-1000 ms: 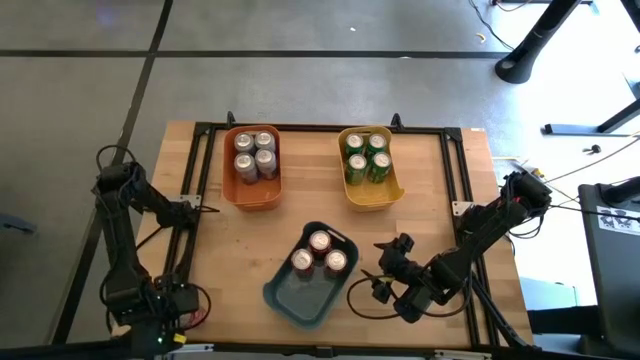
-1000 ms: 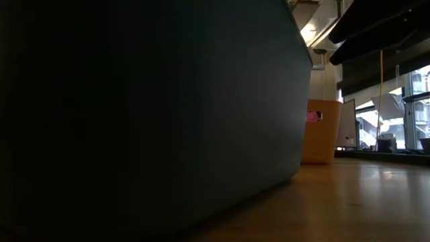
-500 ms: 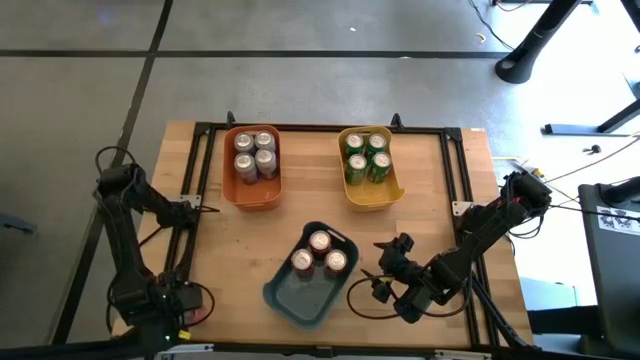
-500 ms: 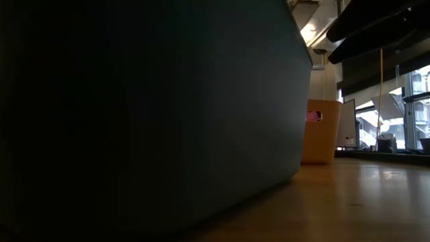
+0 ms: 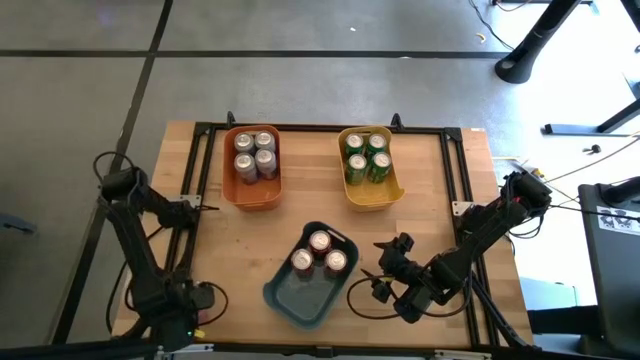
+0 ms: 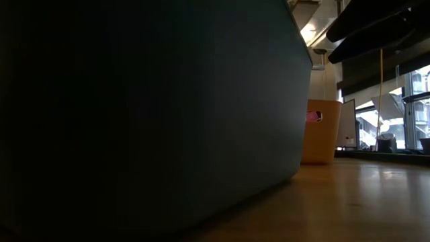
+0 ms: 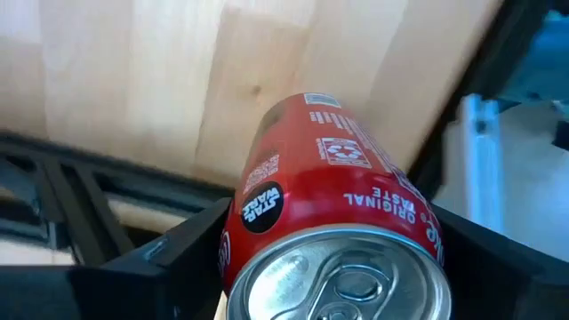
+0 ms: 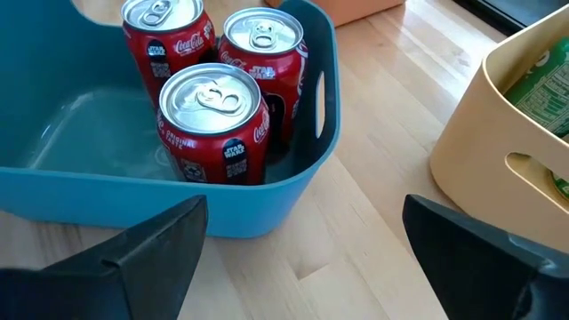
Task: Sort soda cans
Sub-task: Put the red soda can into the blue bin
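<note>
In the left wrist view my left gripper (image 7: 333, 267) is shut on a red soda can (image 7: 329, 196); in the high view this gripper (image 5: 195, 297) is at the table's near-left corner. My right gripper (image 5: 385, 280) is open, low over the table just right of the blue-grey bin (image 5: 285, 295). Three red cans (image 5: 320, 255) stand in that bin, also seen in the right wrist view (image 8: 213, 116). Several silver-grey cans (image 5: 254, 153) stand in the orange bin, several green cans (image 5: 366, 158) in the yellow bin. My left gripper pinches the red can by its side wall near the silver top (image 7: 267, 258), one dark finger (image 7: 169, 262) on each side. The fingers lie along the can, whose top faces the wrist and whose body points toward the wooden table beyond. It still stands on the wood.
A black metal frame (image 5: 190, 180) runs along the table's left, far and right edges. Bare wood (image 5: 230, 240) lies between the orange bin and the blue-grey bin. In the low view the blue-grey bin's wall (image 6: 134, 121) fills most of the picture. Cables loop by the right gripper.
My left arm has swung at the near-left corner: its gripper has moved a little toward the table's right and far edge, over the wood. The right arm and the bins have kept still.
</note>
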### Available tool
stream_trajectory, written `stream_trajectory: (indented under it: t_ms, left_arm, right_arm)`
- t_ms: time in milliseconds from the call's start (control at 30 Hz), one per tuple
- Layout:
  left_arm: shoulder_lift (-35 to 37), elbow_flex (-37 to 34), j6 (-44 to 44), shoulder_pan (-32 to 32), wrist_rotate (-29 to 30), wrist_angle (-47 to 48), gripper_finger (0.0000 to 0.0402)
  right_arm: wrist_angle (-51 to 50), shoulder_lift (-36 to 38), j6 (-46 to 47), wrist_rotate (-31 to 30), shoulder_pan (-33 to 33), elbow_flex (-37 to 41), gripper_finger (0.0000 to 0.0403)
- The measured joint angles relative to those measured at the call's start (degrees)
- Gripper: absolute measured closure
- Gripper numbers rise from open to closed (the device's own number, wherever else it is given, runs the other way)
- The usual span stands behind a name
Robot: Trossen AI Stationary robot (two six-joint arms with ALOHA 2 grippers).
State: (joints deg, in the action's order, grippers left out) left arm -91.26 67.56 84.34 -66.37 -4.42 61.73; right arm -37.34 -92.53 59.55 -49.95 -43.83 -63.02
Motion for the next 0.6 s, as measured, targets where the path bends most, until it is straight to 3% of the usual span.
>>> stream_trajectory:
  t_ms: [267, 600]
  left_arm:
    - [0.09, 10.78, -9.45, 9.08, 0.73, 10.02, 0.0104]
    - [0.15, 29.1, -26.09, 21.41, 9.66, 19.48, 0.0104]
  right_arm:
    - [-0.19, 0.0, -0.04, 0.6, 0.0, 0.0, 0.0026]
    - [0.15, -0.02, 2.92, 2.17, -0.02, 1.91, 0.0026]
